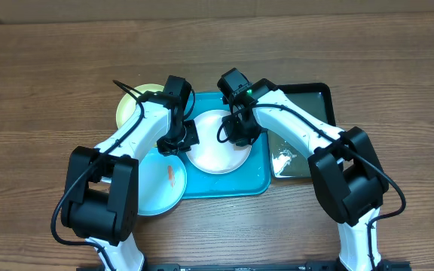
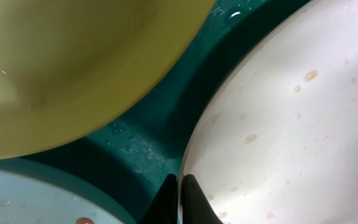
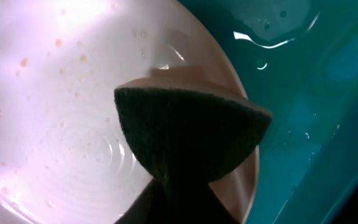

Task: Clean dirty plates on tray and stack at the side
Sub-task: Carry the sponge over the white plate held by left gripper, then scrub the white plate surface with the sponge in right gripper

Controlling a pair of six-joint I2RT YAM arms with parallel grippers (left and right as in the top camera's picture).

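Note:
The white plate [image 1: 215, 154] lies on the turquoise tray [image 1: 256, 181], wet and with small orange specks. My left gripper [image 1: 185, 138] is shut on its left rim; in the left wrist view the jaws [image 2: 179, 190] pinch the edge of the white plate [image 2: 291, 124]. My right gripper [image 1: 241, 132] is shut on a dark green sponge [image 3: 185, 134] pressed on the right rim of the white plate [image 3: 55, 112]. The yellow-green plate [image 1: 130, 102] overlaps the tray's far left corner. The light blue plate [image 1: 157, 188], with an orange smear, overlaps the tray's left edge.
A narrower black tray [image 1: 311, 98] with water stands right of the turquoise tray, with something white [image 1: 283, 159] at its near end. Both arms cross over the tray's far half. Wooden table surrounds everything.

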